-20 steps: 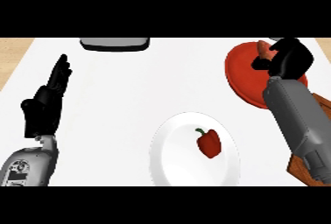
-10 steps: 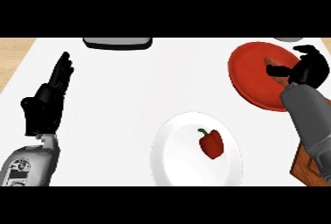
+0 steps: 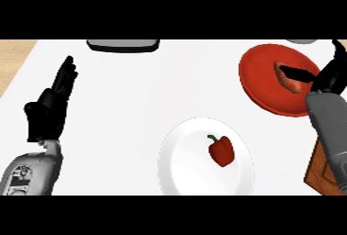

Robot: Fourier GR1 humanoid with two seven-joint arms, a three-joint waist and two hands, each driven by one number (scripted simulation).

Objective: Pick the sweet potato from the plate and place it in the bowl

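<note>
Pulled back to the rim, sweet potato uncovered.
Drew rightward over the red plate (image 3: 271, 98), which lay just left of the right hand (image 3: 327, 79). Left hand (image 3: 49, 110) rested far left, open, fingers up. Right fingers spread apart, one tip touching the sweet potato (image 3: 287, 79), released on that plate; grasp judged already opened.

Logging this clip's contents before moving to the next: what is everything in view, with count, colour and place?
red plate: 1, red, upper right
sweet potato: 1, orange-red, on the red plate
white plate: 1, white, lower centre
red pepper: 1, red with green stem, on the white plate
dark container: 1, grey-black, top edge, partly cut off
wooden board: 1, brown, lower right edge
left hand: 1, black, left, resting open
right hand: 1, black, at the sweet potato, fingers spread
</note>
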